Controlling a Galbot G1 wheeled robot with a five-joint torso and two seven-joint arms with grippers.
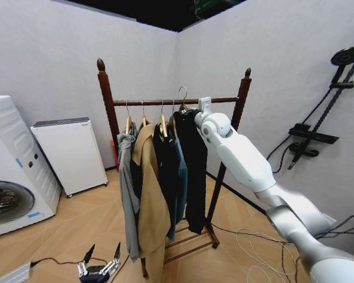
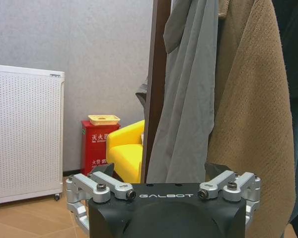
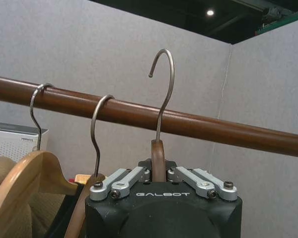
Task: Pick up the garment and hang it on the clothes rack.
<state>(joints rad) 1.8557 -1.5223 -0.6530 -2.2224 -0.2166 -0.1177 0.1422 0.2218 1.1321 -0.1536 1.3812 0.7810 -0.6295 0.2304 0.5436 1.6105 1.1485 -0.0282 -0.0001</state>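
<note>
Garment (image 1: pixel 196 171): long, plain black, on a wooden hanger (image 3: pixel 158 161) with a metal hook (image 3: pixel 163 89). We log it at the right end of the row of clothes, just beside the blue jacket (image 1: pixel 180 177). Its hook rises above the horizontal bar and does not rest on it; in the right wrist view the hook tip stands clear over the bar.

Clothes rack (image 1: pixel 109 100): dark reddish-brown wood, two knob-topped posts, one bar, slatted bottom shelf. We count on it a grey garment (image 1: pixel 127 188), a tan coat (image 1: pixel 150 200), another black garment and the blue jacket, each on its own hanger.

Right end effector (image 3: pixel 158 174): raised at bar height, fingers pinching the neck of the garment's hanger.

Left end effector (image 1: pixel 100 265): low near the floor, before the rack's left post; fingers spread, nothing between them.

Surroundings: washing machine (image 1: pixel 9 171), white cabinet (image 1: pixel 71 153), red box (image 2: pixel 97 148), yellow seat (image 2: pixel 125 156), cables on the wooden floor (image 1: pixel 76 224).
</note>
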